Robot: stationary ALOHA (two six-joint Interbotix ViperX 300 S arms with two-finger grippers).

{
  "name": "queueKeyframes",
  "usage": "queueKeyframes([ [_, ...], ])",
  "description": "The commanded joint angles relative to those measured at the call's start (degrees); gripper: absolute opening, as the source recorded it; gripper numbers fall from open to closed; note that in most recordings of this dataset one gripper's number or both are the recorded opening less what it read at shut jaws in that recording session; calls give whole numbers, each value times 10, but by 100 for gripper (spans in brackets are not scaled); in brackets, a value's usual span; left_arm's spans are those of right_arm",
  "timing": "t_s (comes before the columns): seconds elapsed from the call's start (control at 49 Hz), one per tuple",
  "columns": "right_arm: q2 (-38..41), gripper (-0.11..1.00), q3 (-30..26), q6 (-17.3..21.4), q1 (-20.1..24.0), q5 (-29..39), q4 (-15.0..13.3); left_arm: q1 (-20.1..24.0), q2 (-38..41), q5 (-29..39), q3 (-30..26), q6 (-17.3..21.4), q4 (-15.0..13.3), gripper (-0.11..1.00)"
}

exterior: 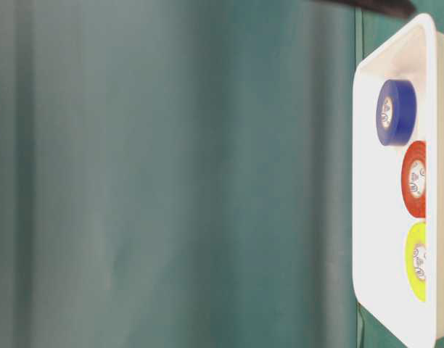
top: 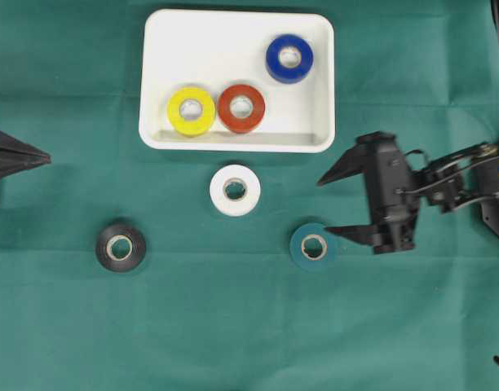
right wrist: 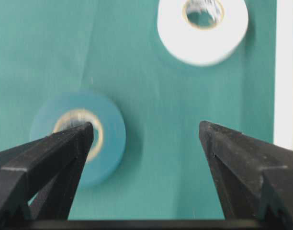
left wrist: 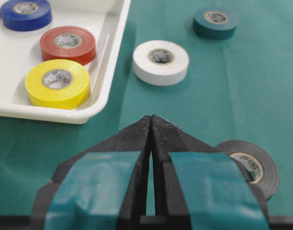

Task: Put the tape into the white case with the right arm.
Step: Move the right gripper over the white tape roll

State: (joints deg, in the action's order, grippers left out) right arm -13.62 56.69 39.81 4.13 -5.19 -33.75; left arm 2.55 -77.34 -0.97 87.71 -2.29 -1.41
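The white case lies at the back of the table and holds a blue roll, a red roll and a yellow roll. On the cloth lie a white tape, a teal tape and a black tape. My right gripper hovers open just right of the teal tape, with nothing between its fingers. In the right wrist view the right gripper has its left finger over the teal tape, and the white tape lies ahead. My left gripper is shut and empty.
The left gripper rests at the table's left edge, far from the rolls. Green cloth covers the table. The table-level view shows the case from the side with the same three rolls inside.
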Motion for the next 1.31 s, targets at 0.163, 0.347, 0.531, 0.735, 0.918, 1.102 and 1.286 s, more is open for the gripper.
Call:
queueKeyframes([
  [0.163, 89, 62, -90, -1, 1, -22, -1, 2, 4, -4, -6, 0, -1, 0],
  [0.347, 148, 62, -149, 0, 1, -22, -1, 2, 4, -4, -6, 0, -1, 0],
  [0.531, 192, 62, -199, 0, 1, -22, -1, 2, 4, -4, -6, 0, -1, 0],
  [0.735, 224, 62, -231, 0, 2, -22, 0, 2, 4, -4, -6, 0, -1, 0],
  [0.918, 239, 62, -243, 2, 2, -20, 0, 2, 4, -4, -4, 0, -1, 0],
  [1.102, 249, 62, -248, 7, 2, -2, -1, 2, 4, -4, -4, 0, -1, 0],
  [1.286, 265, 62, -266, 8, 3, 69, 2, 2, 4, -4, -4, 0, -1, 0],
])
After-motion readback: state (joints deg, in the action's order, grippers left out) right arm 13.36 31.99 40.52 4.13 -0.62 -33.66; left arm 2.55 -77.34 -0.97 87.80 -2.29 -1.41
